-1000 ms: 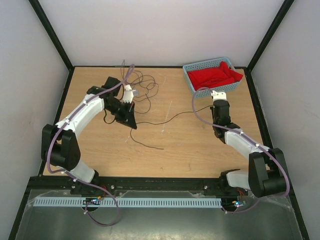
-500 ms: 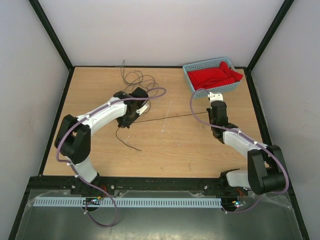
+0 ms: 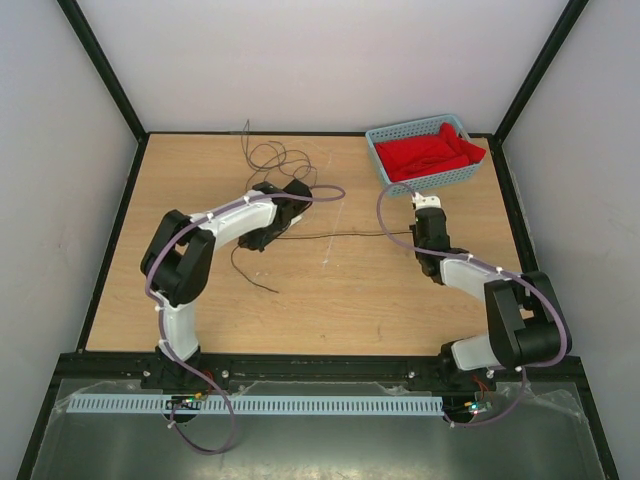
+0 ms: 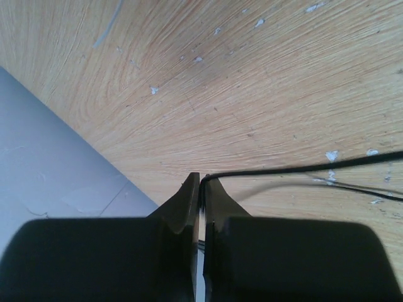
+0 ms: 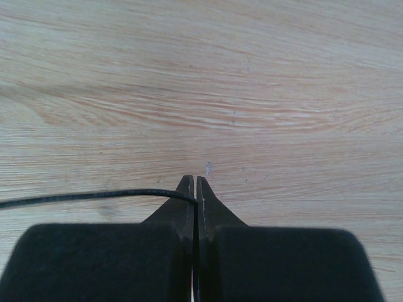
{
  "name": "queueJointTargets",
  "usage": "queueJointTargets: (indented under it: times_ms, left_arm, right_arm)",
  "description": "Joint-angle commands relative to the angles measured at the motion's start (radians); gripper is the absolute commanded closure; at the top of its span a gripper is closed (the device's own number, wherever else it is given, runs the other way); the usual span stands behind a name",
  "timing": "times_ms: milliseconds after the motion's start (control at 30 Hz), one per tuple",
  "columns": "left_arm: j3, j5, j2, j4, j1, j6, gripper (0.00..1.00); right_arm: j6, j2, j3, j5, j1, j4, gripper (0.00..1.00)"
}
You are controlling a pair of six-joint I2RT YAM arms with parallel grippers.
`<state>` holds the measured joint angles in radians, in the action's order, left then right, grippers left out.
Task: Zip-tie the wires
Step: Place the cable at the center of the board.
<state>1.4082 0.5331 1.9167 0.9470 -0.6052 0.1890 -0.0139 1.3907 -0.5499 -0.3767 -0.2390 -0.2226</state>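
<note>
Wires (image 3: 275,160) check on top cam: the loose curly bundle sits upper-left of ctr on the desk (image 3: 350,300), near the back edge. One strand (image 3: 340,236) is pulled out almost straight across mid-frame, running L to R btwn my two arms. L arm (image 3: 225,218) is folded in from lower left, w/ its black wrist end just below the bundle. R arm (image 3: 470,275) reaches up from lower right.

L jaws are shut tight on the strand's left end. On L wrist cam the strand (image 4: 302,167) comes out right at the tips, mid-frame, and shoots off to the right edge. It casts a soft shadow on the wood below it. There's a thinner dark line under it at far right, second strand or shadow, can't tell.

R jaws are likewise pinched closed on the other end. R wrist cam has the strand (image 5: 94,196) coming in from the left edge and curving into the tips at ctr. So both ends are gripped and the strand is stretched btwn them.

A short loose tail (image 3: 255,272) trails down-right below the L wrist, lying on the wood. Blue basket (image 3: 400,132) w/ red cloth (image 3: 430,155) sits upper right at the back corner, just beyond the R wrist and apart from the strand as far as I can see.
</note>
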Motion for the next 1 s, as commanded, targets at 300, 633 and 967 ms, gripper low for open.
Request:
queueJointTargets:
  times_ms: [300,633,967]
  left_arm:
    - [0.095,-0.096,0.091,0.11,0.004,-0.005,0.83]
    - [0.094,-0.15,-0.11,0.111,0.057,-0.072,0.42]
    - [-0.071,-0.584,-0.335,0.112,0.109,-0.152,0.22]
  right_arm:
    - [0.049,-0.011,0.005,-0.099,0.023,0.033,0.51]
    - [0.052,-0.095,-0.05,-0.021,0.023,0.109,0.24]
    - [0.074,-0.113,-0.056,0.109,0.023,0.177,0.13]
